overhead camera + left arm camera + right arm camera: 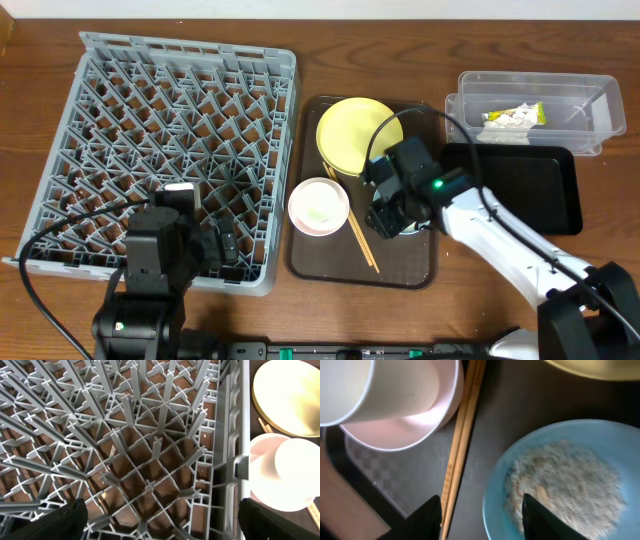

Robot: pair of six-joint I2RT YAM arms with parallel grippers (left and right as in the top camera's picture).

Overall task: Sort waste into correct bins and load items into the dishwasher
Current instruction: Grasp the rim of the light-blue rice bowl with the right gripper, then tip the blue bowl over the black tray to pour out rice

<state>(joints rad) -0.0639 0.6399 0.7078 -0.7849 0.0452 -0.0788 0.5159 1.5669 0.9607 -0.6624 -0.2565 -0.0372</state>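
My right gripper (390, 215) (485, 520) is open and straddles the rim of the light blue bowl (560, 435) (413, 229), one finger inside and one outside. The bowl holds pale rice-like scraps (570, 485). Wooden chopsticks (462, 435) (360, 242) lie beside it. A white cup (318, 207) (385, 385) sits in the pink bowl (300, 222) (420, 425). The yellow plate (355, 135) lies behind them. My left gripper (222, 247) (160, 520) is open and empty over the grey dish rack (180, 120) (150, 450). The wrapper (525, 113) and white paper (497, 120) lie in the clear tub (530, 80).
The dishes stand on a brown serving tray (400, 270) between the rack and the black tray (530, 190). In the left wrist view the plate (290, 395), pink bowl (262, 457) and cup (300, 470) show beyond the rack's right wall.
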